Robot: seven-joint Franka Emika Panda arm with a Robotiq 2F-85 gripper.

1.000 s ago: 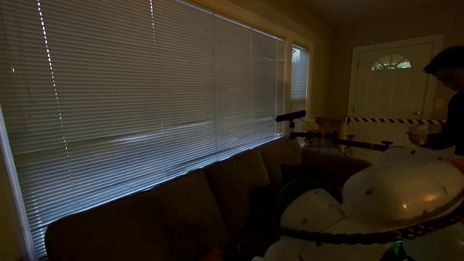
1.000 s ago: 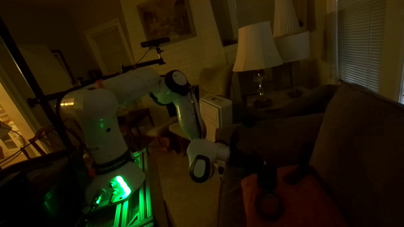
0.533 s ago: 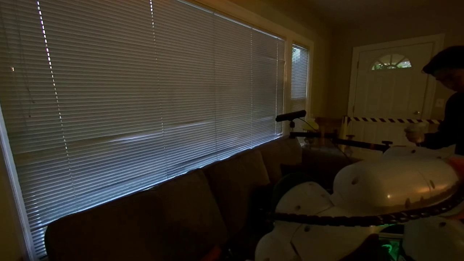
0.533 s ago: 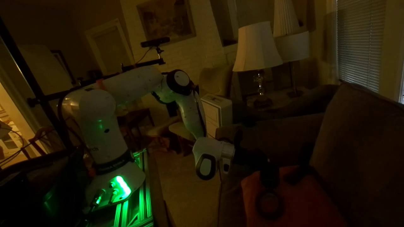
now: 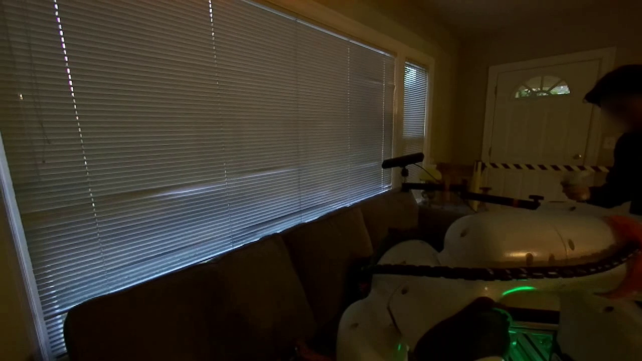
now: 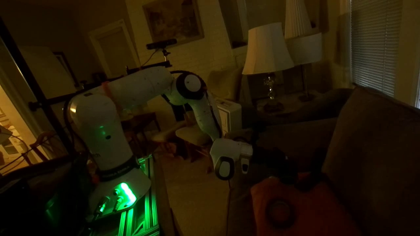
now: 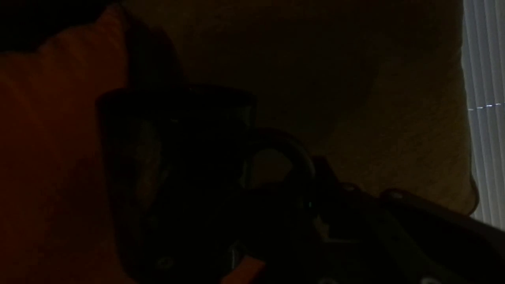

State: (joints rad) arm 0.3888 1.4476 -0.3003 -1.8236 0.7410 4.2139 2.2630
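Note:
A dark mug [image 7: 177, 165] with a curved handle [image 7: 298, 152] fills the left and middle of the very dark wrist view. My gripper [image 7: 305, 189] is shut on that handle, though the fingertips are mostly lost in shadow. In an exterior view the gripper [image 6: 274, 157] shows as a black shape, with the mug [image 6: 289, 171] at its end over the orange cloth [image 6: 318, 213]. On this cloth lies a dark ring-shaped thing [image 6: 271, 214], nearer the camera than the mug. Another dark item [image 6: 308, 183] is just beyond the mug, its form unclear. In the remaining exterior view the gripper is hidden.
A brown sofa [image 5: 241, 296] runs below the window blinds [image 5: 200, 125], its backrest [image 6: 370, 137] behind the cloth. Lamps [image 6: 267, 49] and a white box-shaped appliance [image 6: 231, 114] stand farther back. A person [image 5: 622, 150] stands near a camera boom [image 5: 501, 199].
The arm has swung toward the sofa back, carrying the mug with it away from the ring-shaped thing. The grip on the handle appears unchanged.

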